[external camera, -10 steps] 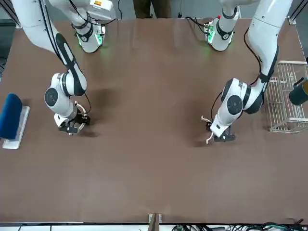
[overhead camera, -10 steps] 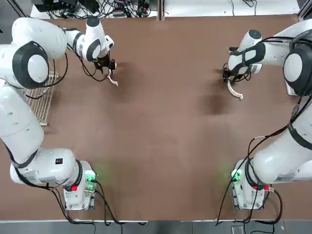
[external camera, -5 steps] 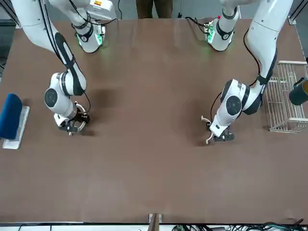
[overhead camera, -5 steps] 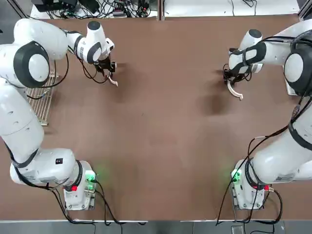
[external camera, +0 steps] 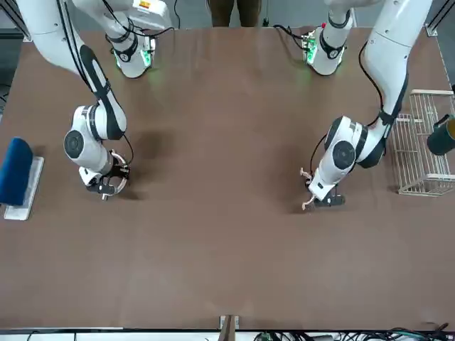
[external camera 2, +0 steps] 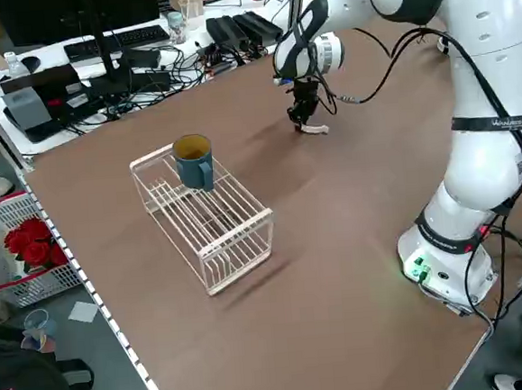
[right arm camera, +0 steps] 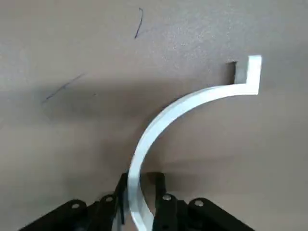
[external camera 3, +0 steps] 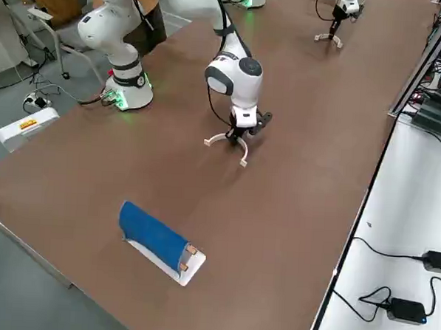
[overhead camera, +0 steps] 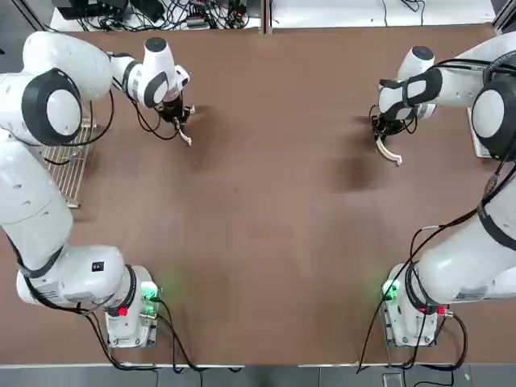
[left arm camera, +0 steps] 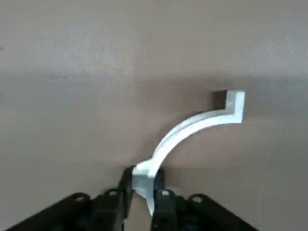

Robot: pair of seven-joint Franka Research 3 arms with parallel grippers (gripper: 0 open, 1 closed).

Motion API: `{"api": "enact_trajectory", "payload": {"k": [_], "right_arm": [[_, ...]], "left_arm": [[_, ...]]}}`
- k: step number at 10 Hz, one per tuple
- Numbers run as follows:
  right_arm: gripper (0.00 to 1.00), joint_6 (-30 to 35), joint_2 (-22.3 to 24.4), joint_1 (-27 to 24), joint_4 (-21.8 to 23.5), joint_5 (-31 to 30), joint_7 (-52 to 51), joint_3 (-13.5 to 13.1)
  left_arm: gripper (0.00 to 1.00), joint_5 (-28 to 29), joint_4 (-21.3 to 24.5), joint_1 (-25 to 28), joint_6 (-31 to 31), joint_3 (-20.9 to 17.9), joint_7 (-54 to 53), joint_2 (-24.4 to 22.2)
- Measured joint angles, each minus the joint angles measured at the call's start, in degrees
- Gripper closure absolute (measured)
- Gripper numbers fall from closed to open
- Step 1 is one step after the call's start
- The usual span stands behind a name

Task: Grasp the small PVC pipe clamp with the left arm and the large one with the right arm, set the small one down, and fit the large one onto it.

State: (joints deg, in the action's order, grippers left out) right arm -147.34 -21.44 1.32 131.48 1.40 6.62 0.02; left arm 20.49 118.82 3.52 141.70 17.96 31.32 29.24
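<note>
Left fingers [left arm camera: 144,179], above table [overhead camera: 258,242], pinching small clamp [left arm camera: 192,126] — right fingers [right arm camera: 144,182], across, pinching large clamp [right arm camera: 163,120] — end tabs left free, presumably for fitting.

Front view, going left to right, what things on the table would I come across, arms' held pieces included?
Blue cloth on a white board, large clamp in the right gripper, small clamp in the left gripper, white wire rack.
</note>
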Motion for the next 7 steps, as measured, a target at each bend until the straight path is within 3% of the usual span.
{"api": "enact_trajectory", "payload": {"k": [2, 4, 7], "right_arm": [[0.83, 0.0, 0.0, 0.0, 0.0, 0.0, 0.0, 0.0], [0.89, 0.0, 0.0, 0.0, 0.0, 0.0, 0.0, 0.0], [0.91, 1.9, 1.3, 0.0, -0.2, 0.0, 0.0, 0.1]], "left_arm": [[0.79, 0.1, -0.8, 0.2, 0.5, 0.4, -0.1, -0.9], [0.79, 0.1, -4.7, 0.2, -1.4, 4.2, 1.0, -2.5], [0.79, -1.3, -15.2, -3.3, -12.6, 9.8, 8.3, -2.6]]}}
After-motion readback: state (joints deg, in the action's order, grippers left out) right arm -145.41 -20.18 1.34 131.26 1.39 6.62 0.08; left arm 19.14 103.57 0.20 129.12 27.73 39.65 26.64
